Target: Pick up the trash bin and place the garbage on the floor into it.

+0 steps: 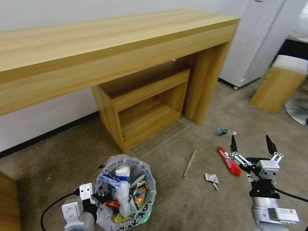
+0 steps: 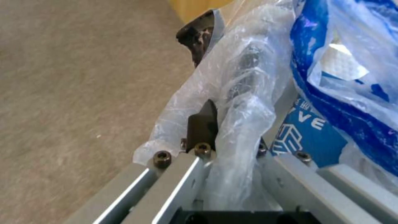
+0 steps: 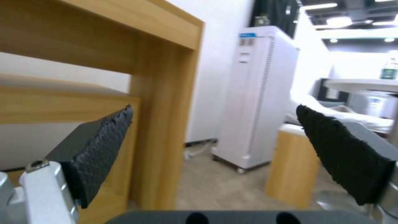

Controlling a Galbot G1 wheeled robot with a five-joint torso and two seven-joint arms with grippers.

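Plastic hides most of the small round trash bin [image 1: 128,192], lower left of the head view: its translucent white liner bag drapes over the rim, and packed garbage covers the inside. The left gripper [image 1: 96,195] clamps the bin's near rim through that liner, one black finger [image 2: 203,124] outside and the other buried under film. At lower right, the right gripper [image 1: 252,144] hovers with jaws spread wide, gripping nothing. On the beige-brown carpet floor [image 1: 179,205] lie a wooden stick [image 1: 189,163], a red wrapper [image 1: 229,161], a crumpled white wrapper [image 1: 211,178] and a green-labelled bottle [image 1: 225,132], too small to read.
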